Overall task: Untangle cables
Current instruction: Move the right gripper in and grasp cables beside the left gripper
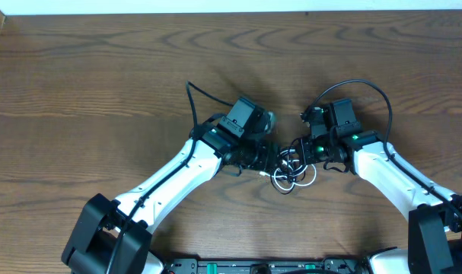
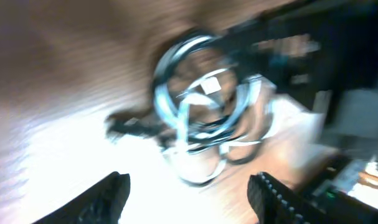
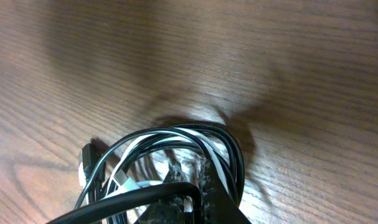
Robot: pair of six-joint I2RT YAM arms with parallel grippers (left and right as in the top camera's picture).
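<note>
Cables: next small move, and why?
Probably raise the right gripper a little while shut. It seems to pinch the cables, whose black and white loops lie tangled on the table; the left gripper is open, holding nothing. A small lift may spread the loops so the left can pick one strand.

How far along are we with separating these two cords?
Done: nothing yet. The thin black and white cords lie looped together in one coil on the wooden table. In hand: the right gripper is shut, apparently pinching the coil, and the left gripper is open just short of it. Left: pulling the two cords apart.
</note>
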